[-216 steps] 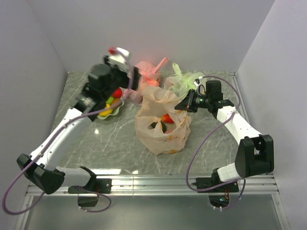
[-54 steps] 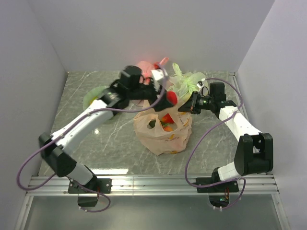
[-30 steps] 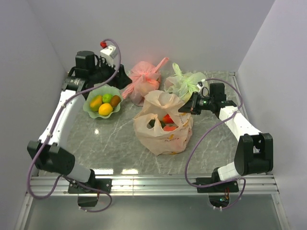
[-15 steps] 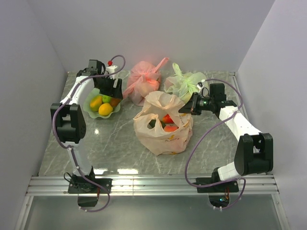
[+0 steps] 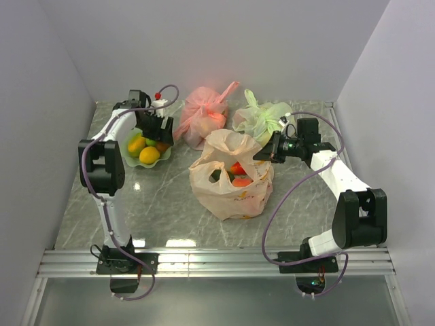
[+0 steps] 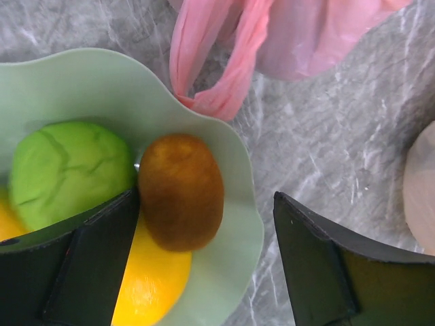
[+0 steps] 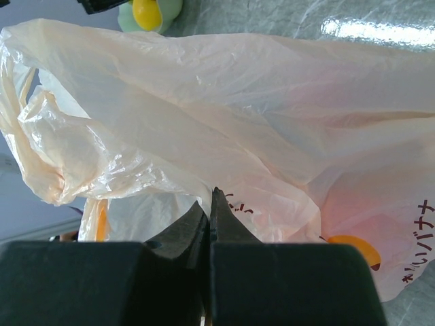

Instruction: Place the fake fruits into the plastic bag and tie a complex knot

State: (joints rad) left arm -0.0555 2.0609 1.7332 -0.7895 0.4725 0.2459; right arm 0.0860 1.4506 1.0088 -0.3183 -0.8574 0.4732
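Left hand (image 6: 207, 204) back over dish (image 6: 88, 75)

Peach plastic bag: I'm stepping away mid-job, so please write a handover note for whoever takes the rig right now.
Left claw: open, poised over the green dish, with the brown kiwi between its jaws.
Right claw: shut on the plastic bag at its rim, holding the mouth up.
Done: some fake fruits, red and orange, are inside the bag.
Left: the kiwi, a green fruit and a yellow fruit, at least, lie in the dish. Move them over, then knot the bag, which is untied.
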